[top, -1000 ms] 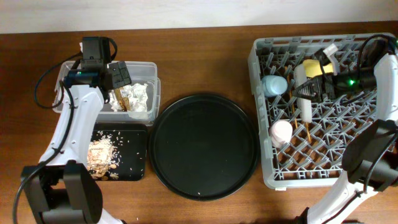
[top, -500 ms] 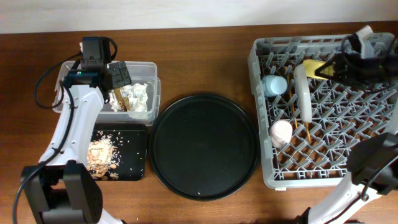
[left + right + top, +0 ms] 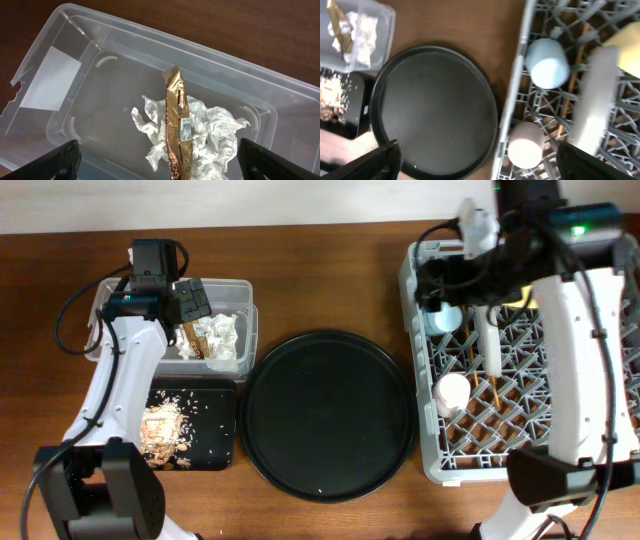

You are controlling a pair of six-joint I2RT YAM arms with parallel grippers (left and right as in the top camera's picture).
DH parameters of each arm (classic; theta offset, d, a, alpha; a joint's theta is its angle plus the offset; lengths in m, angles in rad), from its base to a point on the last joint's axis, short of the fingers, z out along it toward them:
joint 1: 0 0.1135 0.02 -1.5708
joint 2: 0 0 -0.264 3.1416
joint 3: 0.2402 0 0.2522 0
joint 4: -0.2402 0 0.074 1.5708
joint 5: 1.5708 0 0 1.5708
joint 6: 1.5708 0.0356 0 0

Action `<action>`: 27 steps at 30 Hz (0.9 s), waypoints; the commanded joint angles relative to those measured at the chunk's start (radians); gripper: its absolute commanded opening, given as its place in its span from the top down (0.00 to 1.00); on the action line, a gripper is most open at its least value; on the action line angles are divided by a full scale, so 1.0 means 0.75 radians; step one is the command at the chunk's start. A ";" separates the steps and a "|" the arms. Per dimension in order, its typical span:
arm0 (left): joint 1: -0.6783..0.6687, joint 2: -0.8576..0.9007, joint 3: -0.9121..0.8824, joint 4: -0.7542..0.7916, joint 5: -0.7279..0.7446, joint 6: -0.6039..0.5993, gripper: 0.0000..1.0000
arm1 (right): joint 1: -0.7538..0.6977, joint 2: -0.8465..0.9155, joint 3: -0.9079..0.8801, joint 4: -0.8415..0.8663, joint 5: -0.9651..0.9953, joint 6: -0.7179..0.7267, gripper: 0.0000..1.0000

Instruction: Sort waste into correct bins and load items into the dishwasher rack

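Upper left of the overhead view, left hand [image 3: 158,152] hangs spread over the clear tub [image 3: 232,290], pinching nothing; napkins [image 3: 212,125] and wrapper [image 3: 177,115] lie inside, so dry waste looks sorted. Just below, scraps [image 3: 160,426] sit in the black tray [image 3: 218,392]. At right, right hand [image 3: 478,155], spread and empty too, hovers over the left edge of the rack [image 3: 413,380]. Pegs wedge the blue cup [image 3: 441,317] and pink cup [image 3: 452,392], the plate [image 3: 489,338] stands on edge so pegs prop it, chopsticks [image 3: 497,393] lie on the grid, yellow bowl [image 3: 627,47] half hidden. Between them, round tray [image 3: 328,415] sits on the counter [image 3: 330,270]. Task looks nearly finished.

Partly readable: the large print on the brown-gold wrapper [image 3: 178,125] looks like 'GOO'
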 commanded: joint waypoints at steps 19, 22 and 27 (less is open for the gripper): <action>0.005 0.012 -0.006 0.003 0.000 0.007 0.01 | 0.149 -0.533 -0.008 0.085 0.109 0.006 0.02; 0.005 0.012 -0.006 0.003 0.000 0.007 0.01 | 0.149 -0.797 -0.160 0.281 0.108 0.006 0.01; 0.005 0.012 -0.006 0.003 0.000 0.007 0.01 | 0.146 -1.362 -0.888 0.880 0.109 0.006 0.01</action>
